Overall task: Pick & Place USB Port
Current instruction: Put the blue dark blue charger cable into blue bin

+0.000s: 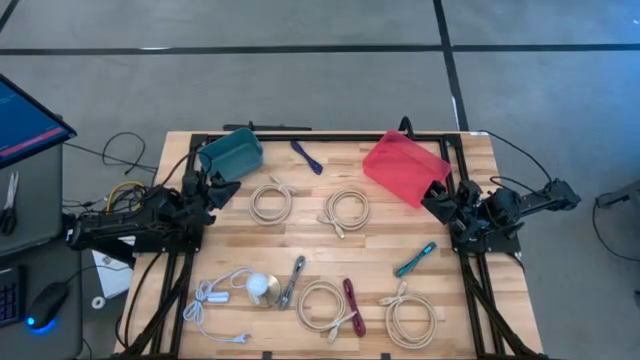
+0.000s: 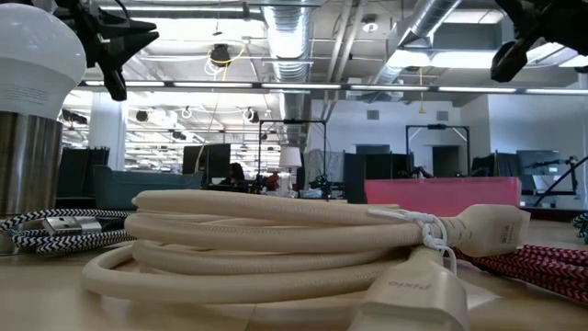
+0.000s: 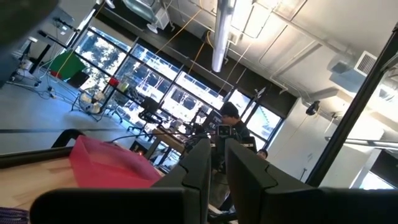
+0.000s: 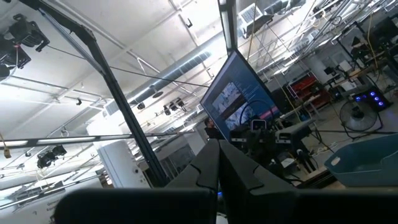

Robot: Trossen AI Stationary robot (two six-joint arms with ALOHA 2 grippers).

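Several coiled beige cables lie flat on the wooden table: two in the middle [image 1: 270, 201] [image 1: 347, 210] and two near the front [image 1: 322, 306] [image 1: 411, 315]. Short cables lie among them: a dark blue one [image 1: 307, 157], a teal one [image 1: 415, 260], a maroon one [image 1: 352, 305] and a black-and-white braided one [image 1: 292, 282]. My left gripper [image 1: 222, 187] [image 3: 217, 155] hovers at the table's left edge beside the teal bin [image 1: 232, 152], its fingers a narrow gap apart. My right gripper [image 1: 437, 200] [image 4: 219, 158] hovers at the right edge by the red bin [image 1: 403, 167], shut and empty.
A white charger with its thin cord [image 1: 215, 298] and a white dome on a metal base [image 1: 262, 288] [image 2: 28, 64] sit at the front left. A beige coil [image 2: 276, 239] fills the low view. Bare wood lies between the two rows of cables. A person shows far off in the room [image 3: 231, 115].
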